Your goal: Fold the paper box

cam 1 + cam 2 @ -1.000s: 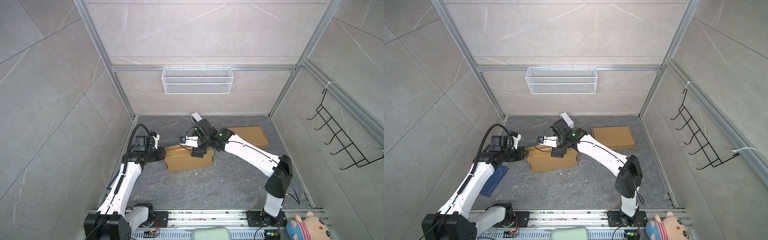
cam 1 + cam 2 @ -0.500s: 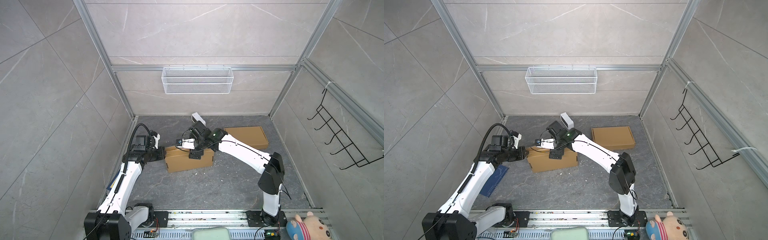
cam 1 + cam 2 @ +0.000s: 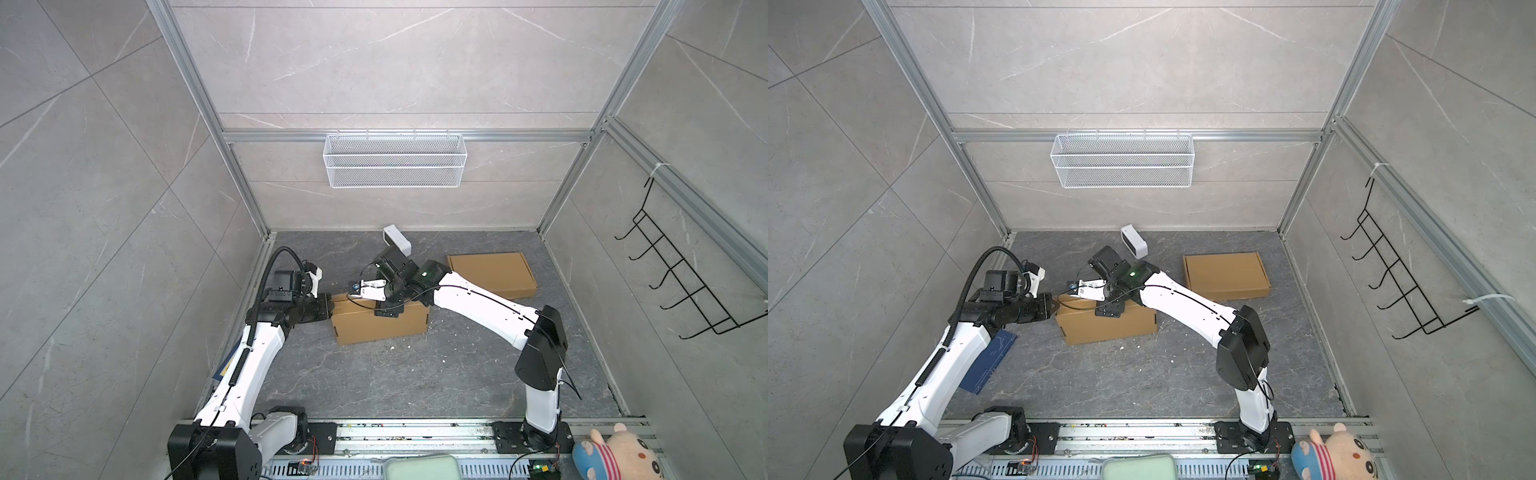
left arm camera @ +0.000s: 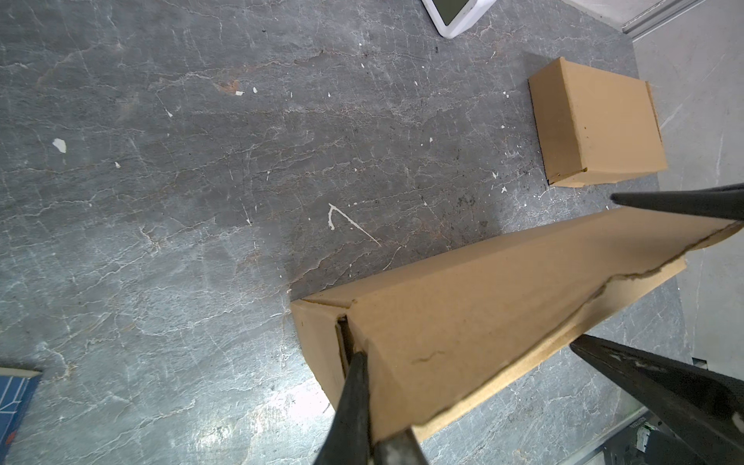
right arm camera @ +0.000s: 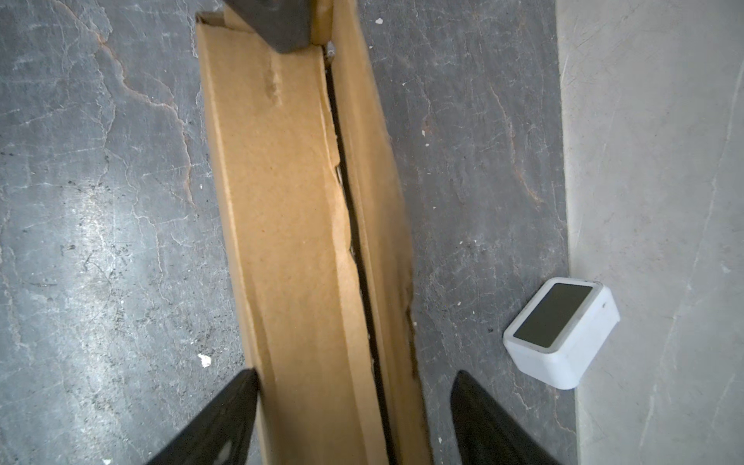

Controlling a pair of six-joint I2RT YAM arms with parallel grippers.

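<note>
Because the box (image 3: 382, 328) was thin brown card, it looked light and likely to slide on the table (image 3: 415, 374). It seemed stiff across its panels yet quick to crease, and one long edge was already ragged. It lay stretched from the left fingers (image 3: 328, 307), which were closed on nothing visible with their tip pressed at its end seam, to the right fingers (image 3: 385, 309). These stood open astride its narrow top, one apparently touching its side. Holding across that width, near a fold, seemed safest.
</note>
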